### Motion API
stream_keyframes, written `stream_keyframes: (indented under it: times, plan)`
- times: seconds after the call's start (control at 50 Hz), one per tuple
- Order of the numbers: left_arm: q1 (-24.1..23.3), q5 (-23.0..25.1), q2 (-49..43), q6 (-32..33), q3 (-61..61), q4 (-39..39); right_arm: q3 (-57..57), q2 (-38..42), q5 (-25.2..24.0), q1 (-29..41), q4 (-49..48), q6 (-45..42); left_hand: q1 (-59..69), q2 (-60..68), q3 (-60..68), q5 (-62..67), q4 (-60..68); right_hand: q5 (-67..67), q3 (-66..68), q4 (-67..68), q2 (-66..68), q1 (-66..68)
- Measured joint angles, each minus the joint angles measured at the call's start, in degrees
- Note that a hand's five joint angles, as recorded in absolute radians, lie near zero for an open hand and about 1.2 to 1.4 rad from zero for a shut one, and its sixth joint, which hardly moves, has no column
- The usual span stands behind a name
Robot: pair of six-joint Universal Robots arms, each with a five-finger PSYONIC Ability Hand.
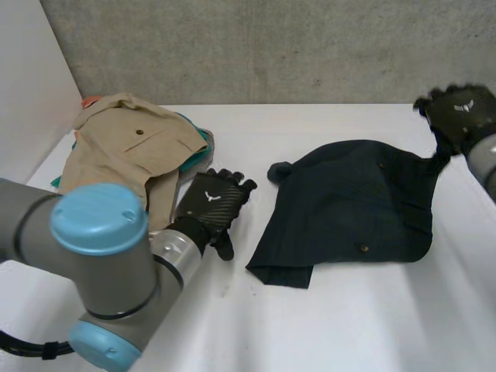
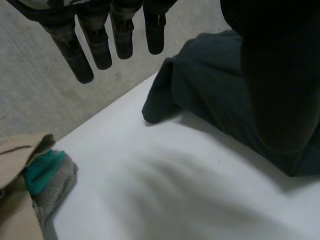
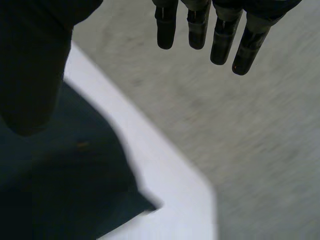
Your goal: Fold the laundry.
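Fingers point(image 2: 75, 55) straight, L hand point(image 1: 211, 203), rumpled dk garment point(image 1: 353, 205)

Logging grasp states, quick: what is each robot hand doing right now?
Left robot hand: open, holding nothing.
Right robot hand: open, by the dark navy cloth garment's corner.

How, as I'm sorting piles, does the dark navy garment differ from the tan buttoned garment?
Pose: the dark navy garment lies spread out; the tan buttoned garment is rumpled. Support: navy rests on the white table, tan atop teal cloth. Both show small buttons.
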Motion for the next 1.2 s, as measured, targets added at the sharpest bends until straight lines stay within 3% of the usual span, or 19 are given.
stream_keyframes:
  times: [0.06, 0.12, 0.14, 0.22, 0.38, 0.5, 0.54, 0.56, 0.58, 0.72, 0.76, 0.9, 0.96, 0.98, 1.02, 1.04, 1.06, 1.08, 1.2]
  plan:
    - [-1.82, -2.5, -2.38, -0.54, 1.78, -0.34, 1.38, -1.81, -3.91, -2.57, 11.02, 1.72, 0.6, 0.63, 0.75, 0.61, 0.86, 0.0, 0.01, 0.01, 0.0, 0.01]
    - [-3.12, -3.8, -4.45, -0.85, 3.27, -0.82, 2.22, -2.16, -5.73, -3.89, 16.15, 2.05, 0.96, 1.15, 1.26, 1.78, 1.39, 0.0, 0.01, 0.01, 0.0, 0.01]
    - [-3.75, -4.17, -5.59, -0.96, 4.1, -1.15, 3.79, -2.16, -7.62, -5.12, 20.6, 2.06, 1.41, 1.57, 1.62, 2.19, 1.73, 5.74, 7.51, 6.11, 7.22, 5.74]
    - [-5.24, -4.53, -8.82, -1.09, 6.4, -2.25, 7.66, -1.85, -10.18, -6.15, 23.07, 1.54, 4.76, 4.57, 4.76, 5.24, 4.77, 16.23, 18.7, 17.48, 18.68, 15.33]
    - [-6.83, -4.42, -14.7, -1.08, 11.14, -3.22, 14.5, 0.39, -11.73, -5.6, 15.8, 0.47, 11.51, 10.53, 10.69, 11.25, 10.66, 18.08, 20.76, 19.52, 20.6, 16.87]
    - [-6.96, -4.31, -17.43, -1.11, 14.48, -2.9, 15.06, 5.26, -11.36, -4.68, 9.79, 0.47, 34.64, 36.89, 36.39, 36.21, 36.44, 17.95, 20.45, 19.12, 20.31, 16.7]
    - [-6.91, -4.31, -17.72, -1.1, 15.06, -2.78, 14.8, 6.22, -11.31, -4.45, 8.79, 0.58, 34.64, 36.89, 36.39, 36.21, 36.44, 17.73, 20.12, 18.75, 19.97, 16.7]
    - [-6.87, -4.31, -17.8, -1.1, 15.4, -2.71, 14.37, 7.34, -11.27, -4.13, 7.44, 0.76, 43.01, 48.32, 48.29, 47.95, 48.55, 17.45, 19.84, 18.45, 19.75, 16.7]
    - [-6.85, -4.32, -17.82, -1.09, 15.54, -2.68, 14.25, 7.62, -11.25, -4.05, 7.04, 0.81, 44.2, 50.47, 50.01, 49.65, 50.3, 17.45, 19.84, 18.45, 19.75, 16.7]
    - [-6.51, -4.64, -16.52, -1.06, 16.24, -2.83, 12.01, 11.24, -10.91, -2.46, -0.63, 1.35, 47.76, 54.74, 54.64, 53.96, 54.95, 13.4, 14.85, 13.65, 14.67, 14.67]
    - [-6.45, -4.73, -15.04, -1.07, 15.84, -3.12, 11.19, 12.35, -10.73, -1.5, -2.76, 1.36, 47.81, 54.76, 54.64, 53.96, 54.95, 8.53, 10.03, 8.46, 10.37, 11.0]
    - [-6.44, -4.72, -6.94, -1.41, 13.34, -3.75, 9.97, 14.14, -10.55, 0.67, -4.76, 1.16, 47.81, 54.78, 54.65, 53.96, 54.96, 8.99, 10.34, 8.86, 10.43, 10.51]
    - [-6.49, -4.7, -3.77, -1.96, 12.78, -3.79, 9.88, 14.4, -10.44, 1.17, -4.8, 1.09, 47.81, 54.82, 54.65, 53.96, 55.02, 16.05, 18.02, 16.67, 17.91, 14.74]
    - [-6.53, -4.68, -1.88, -2.48, 12.62, -3.8, 9.88, 14.45, -10.28, 1.45, -4.76, 1.07, 47.81, 54.82, 54.68, 53.96, 55.18, 26.67, 29.0, 27.79, 29.0, 24.6]
    - [-6.56, -4.64, 0.14, -3.1, 12.61, -3.8, 9.87, 14.34, -9.98, 1.78, -4.69, 1.08, 47.81, 54.83, 54.75, 53.96, 55.18, 26.67, 29.0, 27.79, 29.0, 24.6]
    - [-6.57, -4.62, 0.97, -3.36, 12.68, -3.8, 9.85, 14.29, -9.85, 1.89, -4.68, 1.09, 47.81, 54.83, 54.75, 53.96, 55.18, 42.93, 45.04, 44.77, 46.09, 38.4]
    - [-6.57, -4.62, 0.97, -3.36, 12.68, -3.8, 9.85, 14.29, -9.85, 1.89, -4.68, 1.09, 47.81, 54.83, 54.75, 53.96, 55.18, 42.93, 45.04, 44.77, 46.09, 38.4]
    - [-6.56, -4.57, 2.26, -3.72, 12.82, -3.83, 9.79, 14.1, -9.52, 2.08, -4.64, 1.15, 47.76, 54.92, 54.87, 53.96, 55.18, 51.02, 54.15, 53.07, 54.26, 44.78]
    - [-6.53, -4.5, 6.48, -4.19, 13.53, -3.93, 9.7, 11.53, -8.39, 2.25, -4.3, 1.47, 47.76, 54.92, 54.87, 54.84, 55.18, 52.75, 55.88, 54.69, 54.85, 45.07]
